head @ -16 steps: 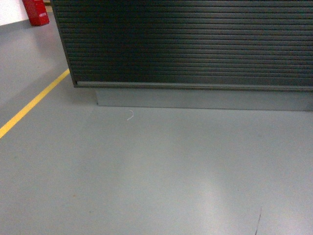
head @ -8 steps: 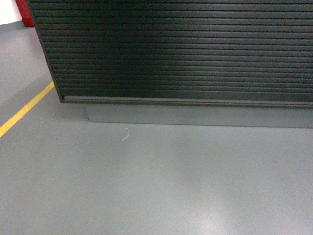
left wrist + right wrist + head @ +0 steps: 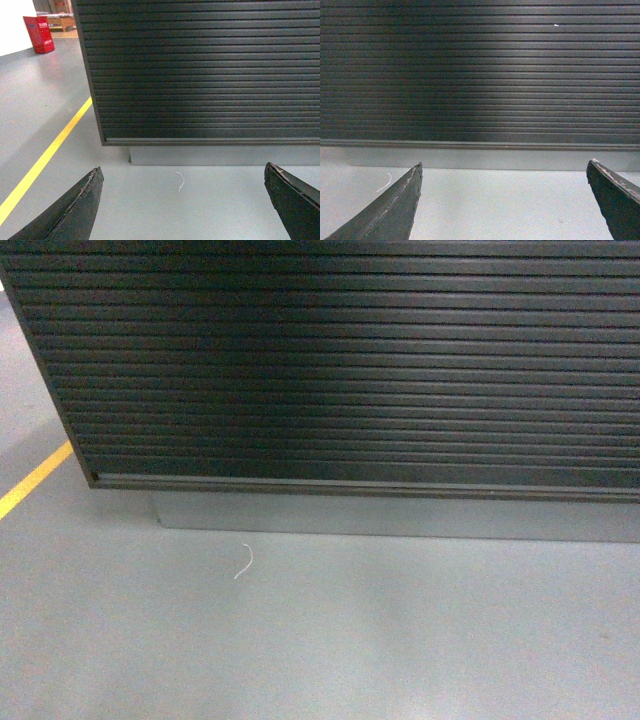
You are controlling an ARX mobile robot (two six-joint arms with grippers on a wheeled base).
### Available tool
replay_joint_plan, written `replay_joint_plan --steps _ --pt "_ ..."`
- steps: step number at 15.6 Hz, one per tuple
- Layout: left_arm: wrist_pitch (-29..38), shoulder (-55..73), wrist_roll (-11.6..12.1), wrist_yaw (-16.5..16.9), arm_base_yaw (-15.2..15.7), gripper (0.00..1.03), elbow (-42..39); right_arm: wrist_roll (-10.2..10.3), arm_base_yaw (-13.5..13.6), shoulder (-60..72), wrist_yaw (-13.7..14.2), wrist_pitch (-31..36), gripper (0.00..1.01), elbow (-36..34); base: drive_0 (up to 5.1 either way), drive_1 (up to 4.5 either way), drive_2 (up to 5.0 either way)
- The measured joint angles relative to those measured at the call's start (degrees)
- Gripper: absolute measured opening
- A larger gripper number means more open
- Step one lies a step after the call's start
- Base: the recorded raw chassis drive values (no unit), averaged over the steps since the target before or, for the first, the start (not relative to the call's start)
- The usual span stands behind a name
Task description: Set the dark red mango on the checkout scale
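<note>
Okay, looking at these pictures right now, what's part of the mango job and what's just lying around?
Part of the job:
checkout counter, ribbed black front only
left gripper, open, empty
right gripper, open, empty
Mango and scale are not in view.

Just lying about:
white thread on the floor
yellow floor line
red box

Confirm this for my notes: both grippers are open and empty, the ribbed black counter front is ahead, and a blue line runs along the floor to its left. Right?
One slip: the floor line is yellow, not blue, as the left wrist view shows. The rest holds: left gripper and right gripper are open and empty, facing the ribbed counter front.
</note>
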Motion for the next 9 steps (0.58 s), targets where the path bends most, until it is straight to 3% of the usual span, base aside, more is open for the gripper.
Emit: replay_joint_plan --steps 9 --pt "-0.02 0.0 0.0 0.0 0.0 0.98 0.0 0.0 0.0 0.0 0.0 -0.15 0.98 0.0 0.0 4.32 -4.3"
